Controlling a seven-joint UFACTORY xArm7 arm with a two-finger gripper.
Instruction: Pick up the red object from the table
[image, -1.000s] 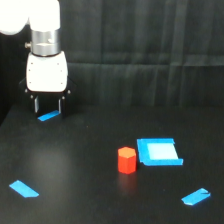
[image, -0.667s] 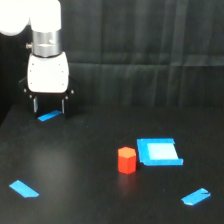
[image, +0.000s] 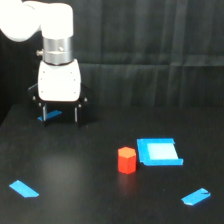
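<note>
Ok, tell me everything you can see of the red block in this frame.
The red block is a small red-orange hexagonal prism, matte, standing upright on one flat end on the black table. It sits just to the exterior view's left of the flat blue square piece, close beside it; contact cannot be told. Nothing grips it: the gripper is far off toward the upper left.
</note>
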